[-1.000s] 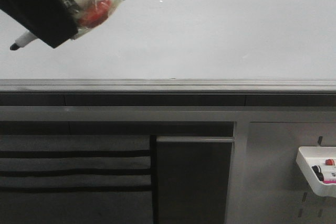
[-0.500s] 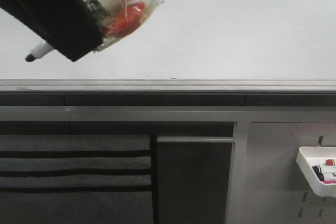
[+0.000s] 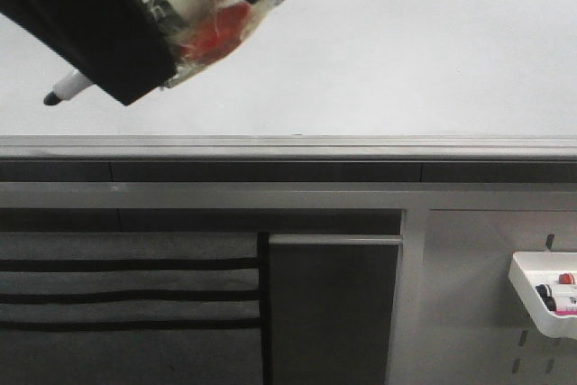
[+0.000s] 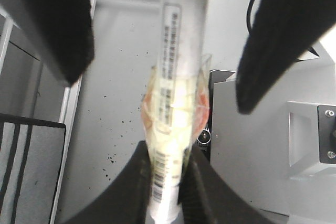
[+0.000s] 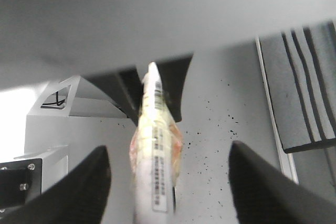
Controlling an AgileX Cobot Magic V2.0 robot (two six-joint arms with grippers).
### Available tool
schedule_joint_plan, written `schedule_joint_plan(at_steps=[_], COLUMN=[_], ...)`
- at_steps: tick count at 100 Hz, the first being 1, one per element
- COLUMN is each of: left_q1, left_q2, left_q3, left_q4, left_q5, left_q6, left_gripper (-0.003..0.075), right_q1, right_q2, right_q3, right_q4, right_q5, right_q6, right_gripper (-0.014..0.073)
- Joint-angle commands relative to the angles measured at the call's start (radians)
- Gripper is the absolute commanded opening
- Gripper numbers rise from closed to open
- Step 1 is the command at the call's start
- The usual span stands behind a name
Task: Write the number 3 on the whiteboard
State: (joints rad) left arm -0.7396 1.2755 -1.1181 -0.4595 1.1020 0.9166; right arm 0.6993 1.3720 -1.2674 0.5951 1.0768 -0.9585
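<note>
Glossy white whiteboard [image 3: 388, 51] filling the upper background, glare along its top edge, grey rail beneath, pegboard panel with a small white tray [image 3: 541, 299] of pens lower right. No number 3 anywhere on the visible board; writing apparently not begun. Marker [image 3: 194, 15], wrapped in yellowish tape over something red, clamped by the left gripper [image 4: 167, 182], jaws narrow and tight on the barrel, black tip [image 3: 51, 97] poking out low at the far left, seemingly off the board. Right gripper [image 5: 168, 182] spread wide around the marker's far end, fingers well apart from the barrel, gripping nothing. Best next: keep the clamp firm, bring the tip squarely and lightly to the board, avoid any nudge from the right arm.
</note>
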Motion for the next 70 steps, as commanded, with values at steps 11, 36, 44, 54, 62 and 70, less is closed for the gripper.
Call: schedule_joint_plan(at_steps=[11, 36, 44, 54, 62, 70], left_q1=[-0.008, -0.008, -0.008, -0.008, -0.008, -0.008], left_q2=[-0.03, -0.03, -0.03, -0.03, -0.03, -0.03], left_q3=[-0.033, -0.033, -0.033, -0.033, -0.033, -0.033], left_q4=[-0.028, -0.026, -0.026, -0.026, -0.026, -0.026], left_q5=[-0.021, -0.039, -0.039, -0.039, -0.039, -0.039], left_q6=[0.001, 0.001, 0.001, 0.001, 0.001, 0.001], left_gripper=[-0.0018, -0.0018, -0.0018, -0.0018, -0.0018, -0.0018], right_q1=[0.0, 0.0, 0.0, 0.0, 0.0, 0.0], right_q2=[-0.026, -0.026, -0.026, -0.026, -0.026, -0.026], right_q3=[-0.034, -0.034, -0.034, -0.034, -0.034, -0.034], right_q4=[0.036, 0.038, 0.038, 0.038, 0.038, 0.038], right_q5=[0.012, 0.017, 0.022, 0.026, 0.029, 0.032], right_q6=[-0.01, -0.01, -0.01, -0.01, -0.01, -0.01], right_gripper=[0.0228, 0.0115, 0.0079, 0.0027, 0.0001, -0.0011])
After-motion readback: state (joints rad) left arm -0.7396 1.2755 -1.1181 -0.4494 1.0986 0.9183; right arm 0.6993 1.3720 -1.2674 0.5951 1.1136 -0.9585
